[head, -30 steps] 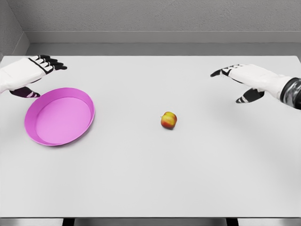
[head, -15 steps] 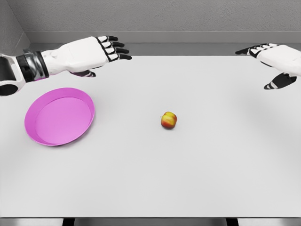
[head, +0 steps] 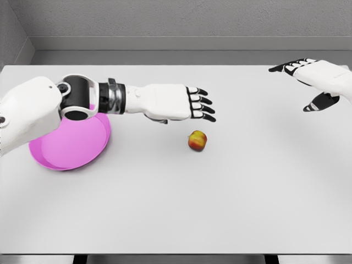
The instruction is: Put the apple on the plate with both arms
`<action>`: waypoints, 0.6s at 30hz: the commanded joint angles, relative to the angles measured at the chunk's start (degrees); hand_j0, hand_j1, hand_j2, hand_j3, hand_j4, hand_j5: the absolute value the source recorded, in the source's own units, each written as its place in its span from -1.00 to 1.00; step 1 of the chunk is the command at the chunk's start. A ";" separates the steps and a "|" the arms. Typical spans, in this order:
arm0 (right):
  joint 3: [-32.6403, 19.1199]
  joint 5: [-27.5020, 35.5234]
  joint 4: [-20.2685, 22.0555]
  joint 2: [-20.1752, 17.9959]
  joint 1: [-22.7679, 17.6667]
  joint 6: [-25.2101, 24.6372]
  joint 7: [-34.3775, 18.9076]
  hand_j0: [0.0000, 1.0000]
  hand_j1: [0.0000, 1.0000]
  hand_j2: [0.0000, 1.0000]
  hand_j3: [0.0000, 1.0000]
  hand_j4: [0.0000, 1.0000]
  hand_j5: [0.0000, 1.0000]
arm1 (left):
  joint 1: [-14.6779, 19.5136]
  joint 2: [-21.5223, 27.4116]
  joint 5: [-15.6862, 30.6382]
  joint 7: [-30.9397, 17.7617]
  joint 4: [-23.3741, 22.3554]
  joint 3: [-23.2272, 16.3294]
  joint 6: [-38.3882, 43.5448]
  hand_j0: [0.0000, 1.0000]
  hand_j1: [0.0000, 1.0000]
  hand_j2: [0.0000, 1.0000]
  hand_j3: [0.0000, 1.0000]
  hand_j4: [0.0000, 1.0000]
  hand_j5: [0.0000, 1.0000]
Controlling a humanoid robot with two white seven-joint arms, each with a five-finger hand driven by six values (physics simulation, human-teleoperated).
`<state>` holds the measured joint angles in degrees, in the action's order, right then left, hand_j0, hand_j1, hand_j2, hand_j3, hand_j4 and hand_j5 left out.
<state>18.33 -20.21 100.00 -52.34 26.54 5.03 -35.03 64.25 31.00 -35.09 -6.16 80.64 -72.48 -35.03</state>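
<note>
I'm working in a bare simulated test room: a plain white tabletop [head: 220, 209] set against featureless grey walls [head: 181, 19], with flat rendered lighting.

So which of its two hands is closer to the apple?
The left hand, reaching just above the apple; the right hand hangs far off by the table's right edge.

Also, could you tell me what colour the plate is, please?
The plate is a pinkish purple all over, seen in the head view.
</note>
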 commanded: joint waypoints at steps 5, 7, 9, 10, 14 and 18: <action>-0.04 0.08 0.02 -0.22 0.00 -0.02 0.03 1.00 1.00 1.00 1.00 1.00 1.00 | 2.02 -3.31 -5.08 0.01 0.75 -2.23 0.03 1.00 1.00 1.00 1.00 1.00 1.00; -0.05 0.08 0.02 -0.13 0.09 -0.02 0.03 1.00 1.00 1.00 1.00 1.00 1.00 | 2.02 -3.40 -6.57 -0.52 0.75 -2.23 0.03 1.00 1.00 1.00 1.00 1.00 1.00; 0.04 0.08 0.02 -0.13 0.09 -0.02 0.03 1.00 1.00 1.00 1.00 1.00 1.00 | 2.02 -4.10 -7.37 -3.24 0.66 -2.23 0.03 1.00 1.00 1.00 1.00 1.00 1.00; -0.05 0.08 0.02 -0.13 0.00 -0.02 0.03 1.00 1.00 1.00 1.00 1.00 1.00 | 2.02 -4.10 -7.28 -4.65 0.66 -2.58 0.03 1.00 1.00 1.00 1.00 1.00 1.00; 0.04 0.08 0.02 -0.22 0.09 -0.02 0.03 1.00 1.00 1.00 1.00 1.00 1.00 | 1.93 -4.19 -6.05 -5.18 0.05 -2.76 0.03 1.00 1.00 1.00 1.00 1.00 1.00; 0.04 0.08 0.10 -0.22 0.00 -0.02 0.03 1.00 1.00 1.00 1.00 1.00 1.00 | 1.93 -4.10 -0.33 -5.18 -1.53 -3.64 0.03 1.00 1.00 1.00 1.00 1.00 1.00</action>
<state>18.33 -20.20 100.03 -52.47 26.54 5.03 -35.03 66.18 26.87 -37.89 -11.19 79.87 -75.70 -35.04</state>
